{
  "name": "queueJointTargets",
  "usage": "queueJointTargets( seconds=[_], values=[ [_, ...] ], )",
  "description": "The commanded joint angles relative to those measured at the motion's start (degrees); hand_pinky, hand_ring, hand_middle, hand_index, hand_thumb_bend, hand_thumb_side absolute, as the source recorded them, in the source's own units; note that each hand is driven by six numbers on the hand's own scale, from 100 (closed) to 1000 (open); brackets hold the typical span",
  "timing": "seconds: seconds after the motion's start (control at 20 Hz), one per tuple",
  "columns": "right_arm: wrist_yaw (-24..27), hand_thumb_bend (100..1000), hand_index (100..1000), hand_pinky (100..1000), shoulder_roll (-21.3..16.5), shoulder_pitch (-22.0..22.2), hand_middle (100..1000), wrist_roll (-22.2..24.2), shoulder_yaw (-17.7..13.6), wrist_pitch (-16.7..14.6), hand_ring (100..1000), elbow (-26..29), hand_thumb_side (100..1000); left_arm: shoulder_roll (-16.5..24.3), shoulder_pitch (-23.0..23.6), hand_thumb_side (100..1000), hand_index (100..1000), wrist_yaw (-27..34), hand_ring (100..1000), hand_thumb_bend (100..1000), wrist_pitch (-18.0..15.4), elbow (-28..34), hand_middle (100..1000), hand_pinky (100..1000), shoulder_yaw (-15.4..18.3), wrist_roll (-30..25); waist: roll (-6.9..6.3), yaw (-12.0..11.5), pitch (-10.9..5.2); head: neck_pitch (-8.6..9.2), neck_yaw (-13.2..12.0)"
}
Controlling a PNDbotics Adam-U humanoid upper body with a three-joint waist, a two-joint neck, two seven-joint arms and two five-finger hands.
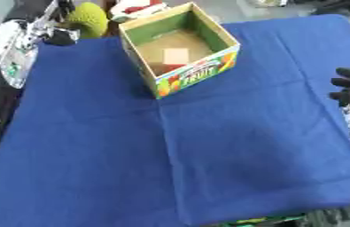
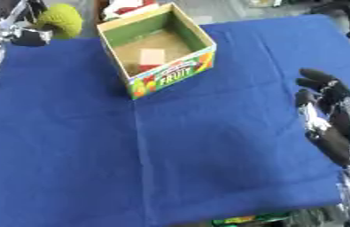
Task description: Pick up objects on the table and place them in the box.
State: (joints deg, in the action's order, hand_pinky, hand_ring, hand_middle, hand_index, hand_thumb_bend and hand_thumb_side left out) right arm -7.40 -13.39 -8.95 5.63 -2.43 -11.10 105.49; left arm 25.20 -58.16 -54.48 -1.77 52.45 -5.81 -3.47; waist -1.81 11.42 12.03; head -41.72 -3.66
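Note:
An open cardboard box [image 1: 208, 62] with green inner walls and a FRUIT label stands at the far middle of the blue cloth. Inside it lie a pale square block [image 1: 176, 55] and something red [image 1: 166, 67]. A yellow-green knitted ball [image 2: 60, 20] hangs at the far left corner, level with the box's left side. My left hand [image 2: 29, 37] is there, with dark fingers curled above and below the ball. My right hand [image 2: 329, 113] is raised at the right edge of the cloth, fingers fairly straight and holding nothing.
The blue cloth [image 1: 170, 155] covers the whole table, bare in the middle and front. A red and white thing [image 1: 139, 8] sits behind the box. My silver left arm [image 1: 11, 48] runs along the left edge. A chair base [image 2: 340, 9] stands far right.

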Motion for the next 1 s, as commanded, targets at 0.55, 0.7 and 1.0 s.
queueJointTargets(
  seconds=[0.55,0.7,1.0],
  values=[
    [0.63,100,842,763,-0.43,-0.53,847,0.82,0.38,-0.20,854,0.23,548,-7.72,-3.01,100,662,-2.59,560,283,-2.41,-1.41,544,546,-2.75,0.91,0.41,1.57,-0.91,0.53,-0.33],
    [0.66,100,842,763,-0.40,-0.53,847,0.87,0.39,-0.20,854,0.18,548,-8.30,-2.73,139,749,-2.91,618,437,-3.49,-1.99,641,588,-3.31,0.18,0.42,1.59,-0.91,0.59,-0.30],
    [0.63,100,842,764,-0.30,-0.58,847,0.90,0.29,-0.22,854,0.18,548,-7.76,-2.14,360,902,-2.37,702,699,-4.13,-1.77,767,646,-3.13,1.05,0.41,1.57,-0.98,0.78,-0.09]
  ],
)
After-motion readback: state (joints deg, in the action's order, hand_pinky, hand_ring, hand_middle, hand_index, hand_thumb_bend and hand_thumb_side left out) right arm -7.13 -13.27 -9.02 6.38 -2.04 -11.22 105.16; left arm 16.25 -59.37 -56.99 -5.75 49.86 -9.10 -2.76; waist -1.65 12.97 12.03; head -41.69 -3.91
